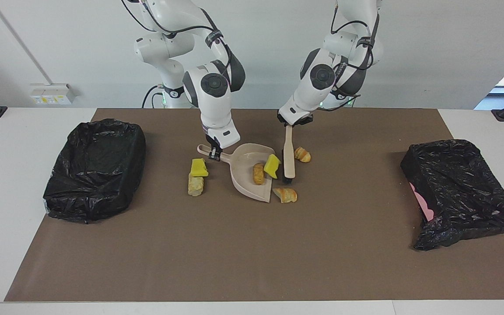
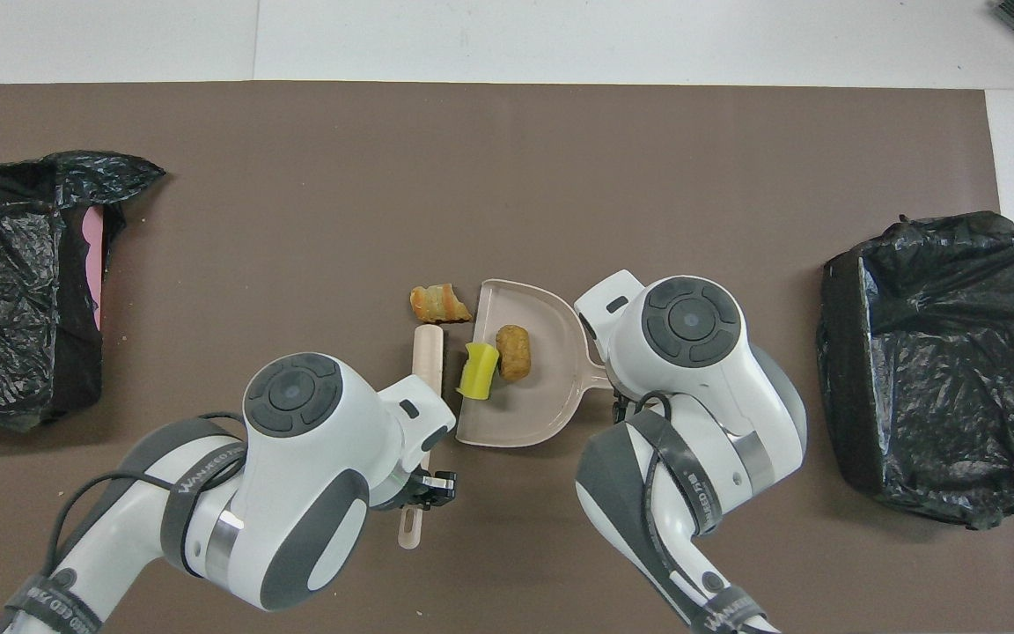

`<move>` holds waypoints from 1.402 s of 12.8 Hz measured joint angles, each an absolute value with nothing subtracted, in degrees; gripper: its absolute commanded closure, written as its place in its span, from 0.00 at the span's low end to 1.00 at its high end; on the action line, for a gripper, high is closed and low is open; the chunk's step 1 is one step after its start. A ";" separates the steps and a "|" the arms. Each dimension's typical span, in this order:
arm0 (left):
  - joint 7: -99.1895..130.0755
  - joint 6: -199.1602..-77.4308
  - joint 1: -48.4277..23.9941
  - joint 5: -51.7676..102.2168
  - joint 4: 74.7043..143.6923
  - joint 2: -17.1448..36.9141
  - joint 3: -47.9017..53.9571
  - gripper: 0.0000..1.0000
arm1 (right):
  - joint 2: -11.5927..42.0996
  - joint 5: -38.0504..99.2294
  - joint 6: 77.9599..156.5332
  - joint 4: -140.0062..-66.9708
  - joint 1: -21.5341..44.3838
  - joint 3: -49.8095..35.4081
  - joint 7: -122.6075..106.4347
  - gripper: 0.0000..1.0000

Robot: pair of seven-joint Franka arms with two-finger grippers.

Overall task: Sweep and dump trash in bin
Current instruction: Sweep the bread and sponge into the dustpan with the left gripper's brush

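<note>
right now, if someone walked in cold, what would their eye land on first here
Mid-table, the beige dustpan, its handle held by the right gripper, already carries a bread piece, with a yellow sponge chunk at its lip. The left gripper holds the brush right against that lip. Two black-bagged bins sit at the table's two ends.

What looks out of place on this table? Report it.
The black-lined bin at the left arm's end looks askew: its liner sags and bares a pink wall. Two scraps lie beside the dustpan handle, away from its mouth.
</note>
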State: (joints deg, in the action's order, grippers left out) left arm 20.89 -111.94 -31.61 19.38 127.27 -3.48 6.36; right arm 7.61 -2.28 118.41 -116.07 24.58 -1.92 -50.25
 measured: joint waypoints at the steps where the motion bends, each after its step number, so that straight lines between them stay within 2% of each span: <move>1: 22.14 -112.79 -32.77 19.78 126.64 -3.47 6.38 1.00 | 7.61 -2.28 118.41 -116.08 24.58 -1.92 -50.25 1.00; 4: 24.26 -111.26 -32.97 19.85 124.03 -3.66 5.52 1.00 | 7.61 -2.28 118.41 -116.08 24.58 -1.92 -50.15 1.00; 8: 40.30 -98.71 -32.67 16.12 123.02 -6.41 4.89 1.00 | 7.61 -2.28 118.15 -116.20 24.44 -1.91 -50.41 1.00; 12: 61.31 -96.77 -34.58 15.35 126.90 -9.52 5.81 1.00 | 7.60 -2.28 118.08 -116.27 24.43 -1.91 -50.61 1.00; 14: 68.51 -99.06 -37.71 16.20 130.77 -9.82 6.04 1.00 | 7.60 -2.28 118.06 -116.35 24.43 -1.92 -50.62 1.00; 16: 74.55 -107.76 -40.79 18.80 135.35 -9.41 6.24 1.00 | 7.60 -2.28 118.06 -116.84 24.44 -1.94 -50.62 1.00; 18: 76.06 -116.17 -41.20 21.65 137.11 -7.79 6.14 1.00 | 7.60 -2.28 118.06 -117.09 24.44 -1.94 -50.65 1.00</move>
